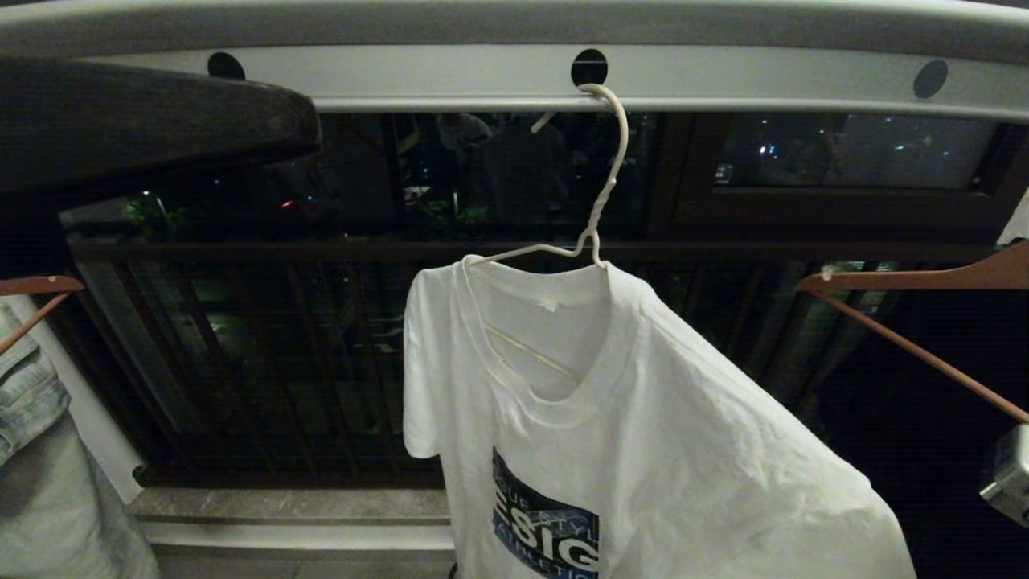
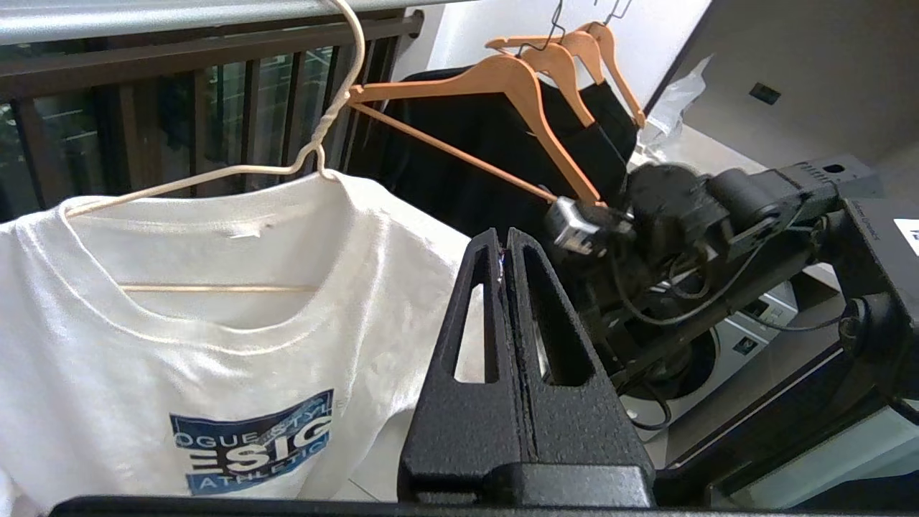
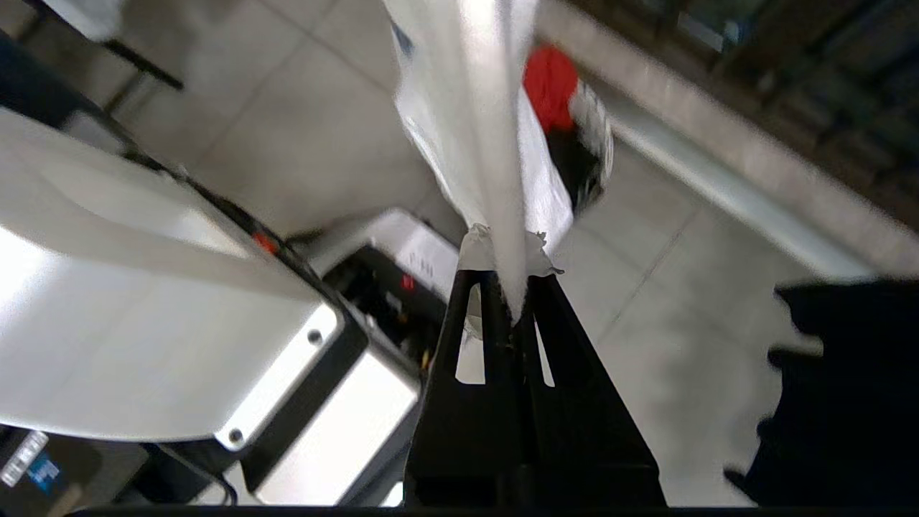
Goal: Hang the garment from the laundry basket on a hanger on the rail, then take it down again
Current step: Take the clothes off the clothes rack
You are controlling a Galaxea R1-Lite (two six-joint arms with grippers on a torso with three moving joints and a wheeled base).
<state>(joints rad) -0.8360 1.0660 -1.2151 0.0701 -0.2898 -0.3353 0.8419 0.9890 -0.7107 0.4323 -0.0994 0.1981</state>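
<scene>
Pinched between the closed black fingers of the right gripper (image 3: 511, 287) is a fold of the white garment (image 1: 643, 434), whose cloth is seen in the right wrist view rising straight away from the fingertips in a taut band. Above that grip, the garment is draped on the off-white wire hanger (image 1: 599, 201), its neckline looped over the hanger's arms and its dark blue chest print turned toward the robot, while its lower right side is drawn outward toward the right. The hanger's hook is caught over the lower edge of the pale grey rail (image 1: 723, 76), just under one of the round dark holes. The right arm is seen from the left wrist camera reaching in low on the garment's right side, beneath the brown wooden hangers (image 2: 502, 86) that carry dark clothing. The left gripper (image 2: 508, 251) is held with its fingers pressed together on nothing, pointing level, above and to the left of the garment in the head view, without touching it. A pale denim garment (image 1: 32, 402) is hung at the far left of the head view, and dark balcony bars (image 1: 241, 362) are seen behind everything.
</scene>
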